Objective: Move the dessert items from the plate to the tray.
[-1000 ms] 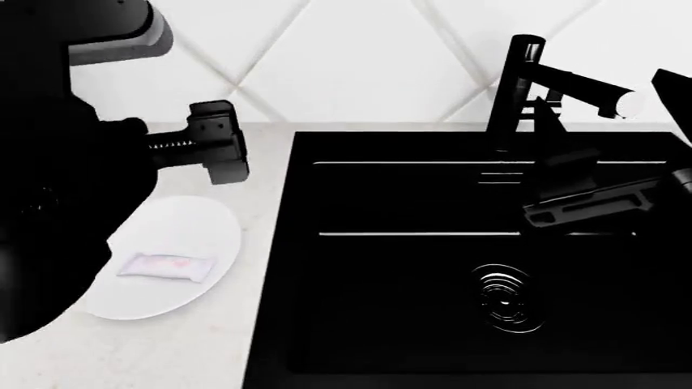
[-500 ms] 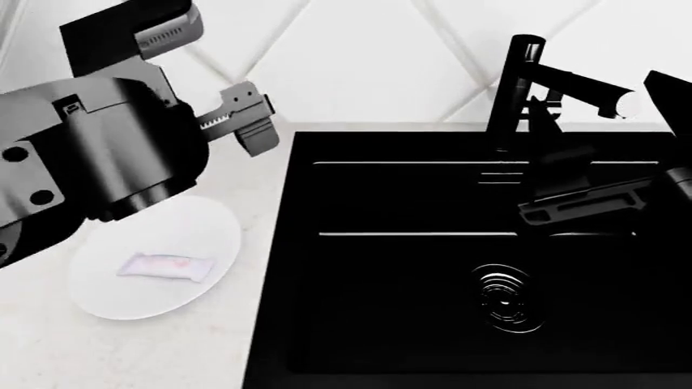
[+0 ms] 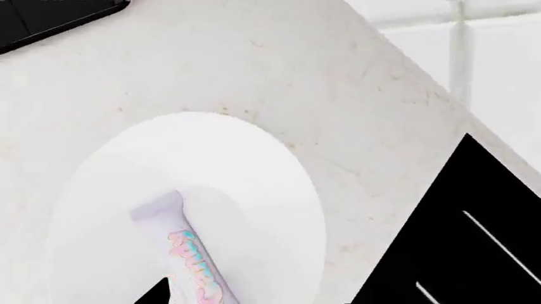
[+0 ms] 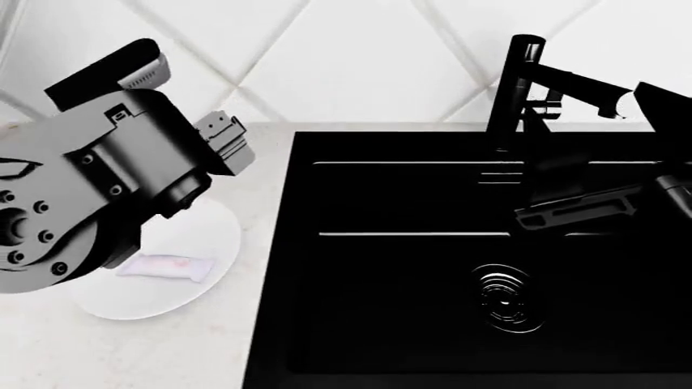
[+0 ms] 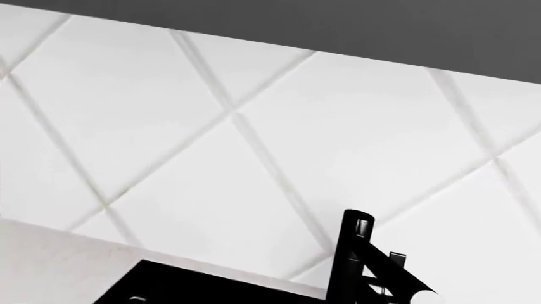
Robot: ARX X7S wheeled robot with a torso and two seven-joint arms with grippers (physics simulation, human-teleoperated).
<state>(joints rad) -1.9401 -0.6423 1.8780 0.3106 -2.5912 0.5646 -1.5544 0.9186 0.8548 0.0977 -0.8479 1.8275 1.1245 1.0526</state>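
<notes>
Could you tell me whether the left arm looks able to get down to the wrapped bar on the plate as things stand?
Probably yes: the wrapped bar lies uncovered on the plate, nothing shows above it, and the left arm hangs over that side.

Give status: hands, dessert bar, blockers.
Left hand above the plate, holding nothing visible; jaw state unclear. Right hand over the sink, state unclear. Wrapped bar on the plate, ungrasped. No donut or tray in view.

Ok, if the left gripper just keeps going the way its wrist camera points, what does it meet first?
Most likely the white plate, at or near the wrapped bar lying on it. The left wrist view looks down onto both, with nothing between. Depth is unclear, so the exact landing spot is a guess.
</notes>
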